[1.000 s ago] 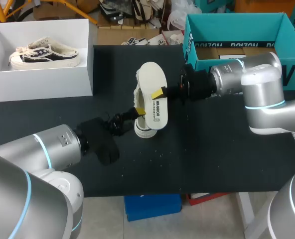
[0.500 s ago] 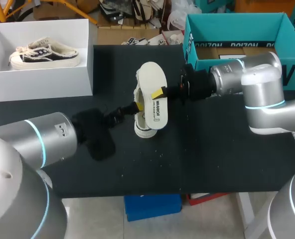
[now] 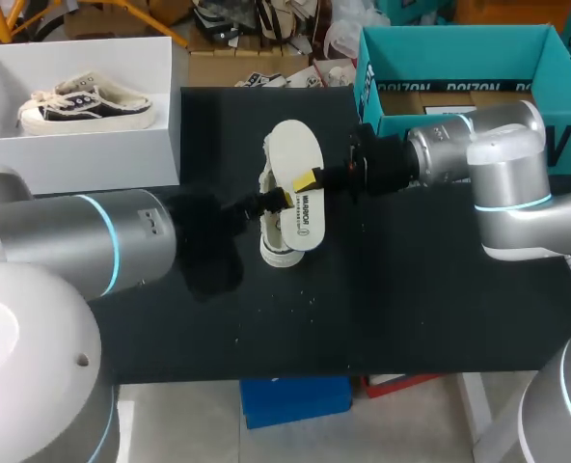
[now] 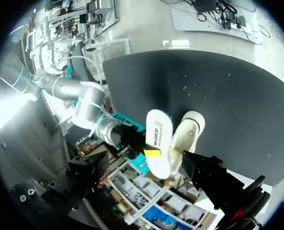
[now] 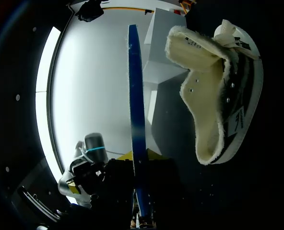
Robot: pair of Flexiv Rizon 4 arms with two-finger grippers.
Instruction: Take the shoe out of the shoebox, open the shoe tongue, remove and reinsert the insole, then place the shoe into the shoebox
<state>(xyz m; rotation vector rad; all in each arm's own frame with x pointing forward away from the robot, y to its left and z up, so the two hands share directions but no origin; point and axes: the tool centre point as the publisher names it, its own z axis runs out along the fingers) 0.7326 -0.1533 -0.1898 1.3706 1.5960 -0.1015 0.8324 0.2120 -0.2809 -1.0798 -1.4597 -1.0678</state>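
Firstly, noted at far left a white shoebox [image 3: 73, 164], open-topped, with a dark-and-cream second shoe [image 3: 85, 104] lying on its sole inside. Noted the left arm [image 3: 83, 241] coming in from that side over the black surface [image 3: 411, 289], with the left gripper [image 3: 264, 204] set against the left side of the shoe [image 3: 278, 246]. Open there, not clamped.

Found the shoe at mid-surface, well apart from both boxes, lying on its sole with its fleece-lined opening turned up. Found the cream insole [image 3: 300, 154] out of the shoe, roughly level above it, printed face toward the head camera, overlapping the shoe in that view. Touching or apart: cannot tell.

Confirmed the right gripper [image 3: 307, 180] with fingers clenched on the insole at about mid-length, one on each face. Seen edge-on from the right wrist, running straight out between them.

Traced the right arm [image 3: 478, 154] reaching in level from the right. Logged just behind it a teal box [image 3: 369, 77], open-topped, at the far right of the surface.
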